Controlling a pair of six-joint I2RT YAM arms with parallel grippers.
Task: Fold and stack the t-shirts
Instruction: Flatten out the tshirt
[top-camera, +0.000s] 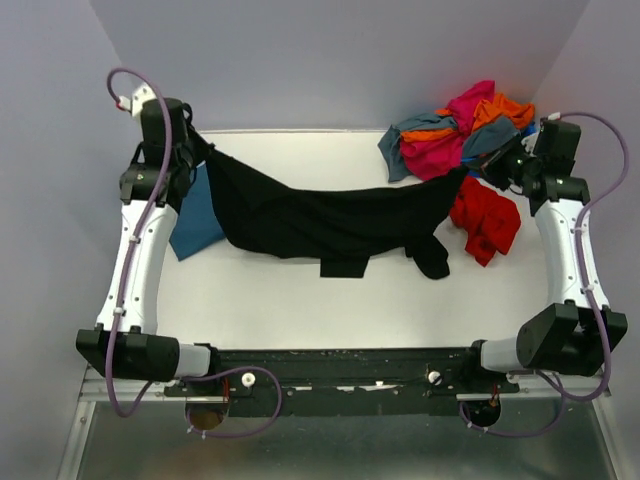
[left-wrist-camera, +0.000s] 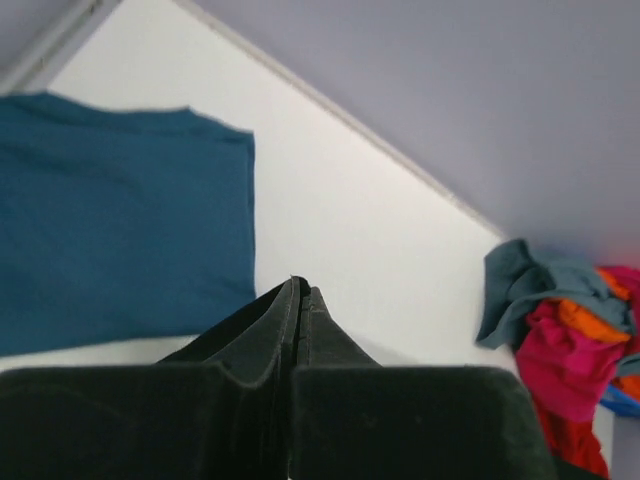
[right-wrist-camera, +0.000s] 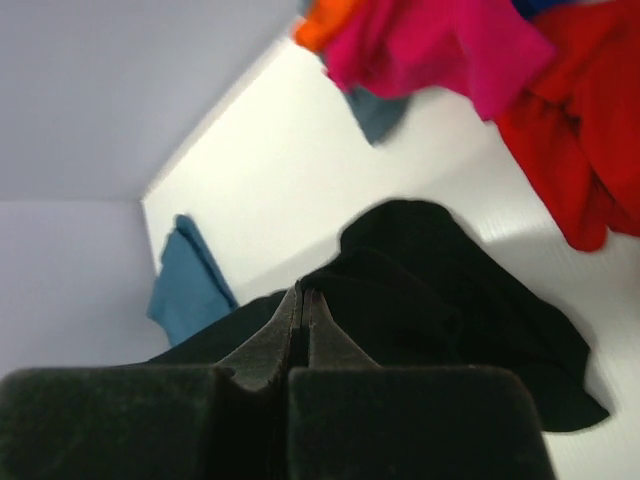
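We hold the black shirt stretched between left gripper and right gripper, both clamped on it. Teal shirt lies folded beside the left jaws; the pile by the right jaws awaits folding.

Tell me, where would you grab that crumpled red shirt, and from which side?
Probably its near end. The red shirt lies bunched beside the pile, and that end juts toward the arms as a loose fold, clear of the stretched black shirt. Pinch it from above, coming from the near side.
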